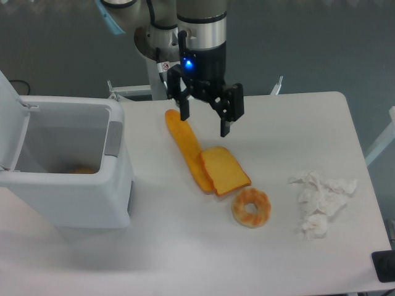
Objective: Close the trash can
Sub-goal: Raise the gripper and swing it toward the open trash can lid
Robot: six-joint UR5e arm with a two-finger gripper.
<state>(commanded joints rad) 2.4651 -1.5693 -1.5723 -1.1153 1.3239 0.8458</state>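
Observation:
The trash can (68, 185) is a large white boxy bin at the table's left side. Its lid (11, 123) stands raised at the far left edge, leaving the bin open, and a grey latch tab (113, 138) sits on its right rim. Something orange lies at the bottom inside. My gripper (205, 123) hangs open high over the table's back middle, right of the bin and a long orange bread loaf (185, 150). Nothing is between its fingers.
A yellow-orange bread slice (224, 171) leans on the loaf. A glazed doughnut (251, 207) lies in front of it. Crumpled white tissues (321, 200) sit at the right. A black object (384, 266) pokes in at the table's lower right corner.

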